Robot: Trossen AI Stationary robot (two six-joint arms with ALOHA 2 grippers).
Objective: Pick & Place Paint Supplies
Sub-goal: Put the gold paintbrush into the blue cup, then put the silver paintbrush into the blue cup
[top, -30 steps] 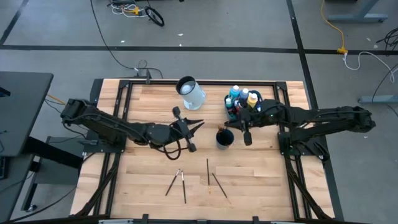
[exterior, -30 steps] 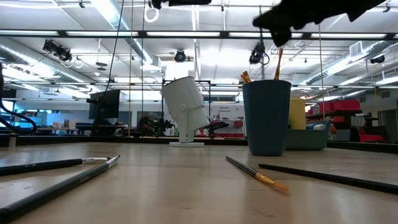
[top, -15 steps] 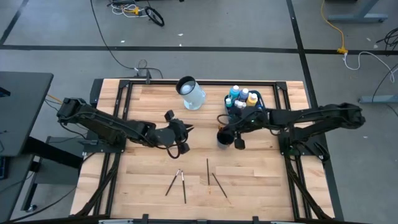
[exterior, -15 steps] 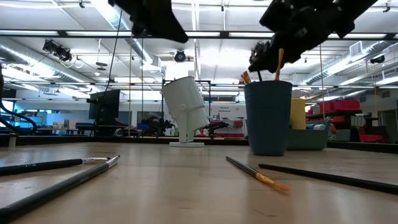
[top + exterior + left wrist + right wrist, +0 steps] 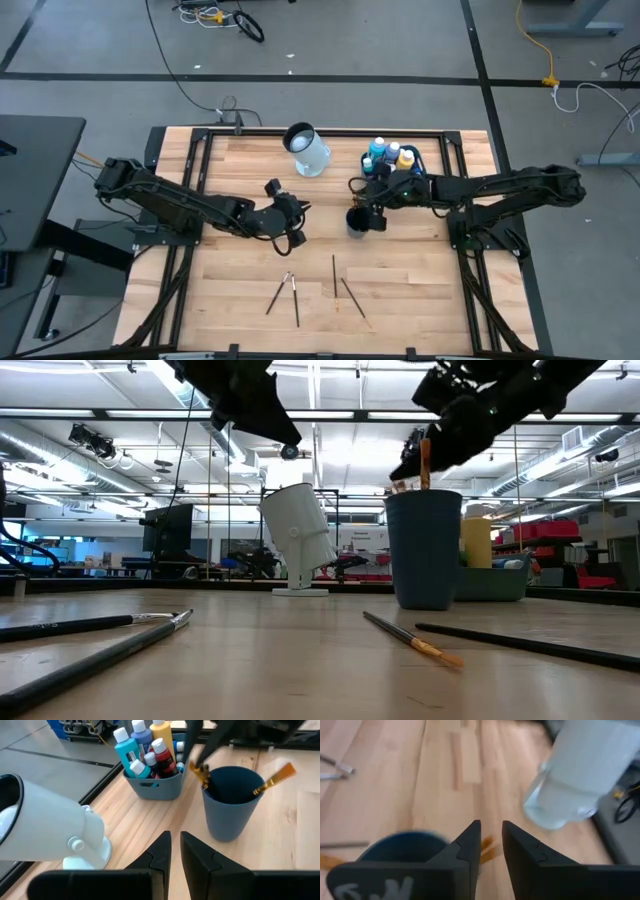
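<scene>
Your right gripper (image 5: pixel 366 205) hangs just above the dark cup (image 5: pixel 359 222), fingers a narrow gap apart and clamped on nothing; 3 brushes already stand in that cup. About 4 brushes (image 5: pixel 334 276) lie loose on the front boards, long axes roughly front-to-back. Your left gripper (image 5: pixel 292 222), fingers nearly together and empty, looks the nearer arm to them.

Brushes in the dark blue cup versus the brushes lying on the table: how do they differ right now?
The brushes in the cup stand tilted, bristles up, leaning on the dark blue cup's rim. The brushes on the table lie flat, spread apart near the front edge. The right gripper hovers above the cup; none is near the flat ones. All are thin-handled.
</scene>
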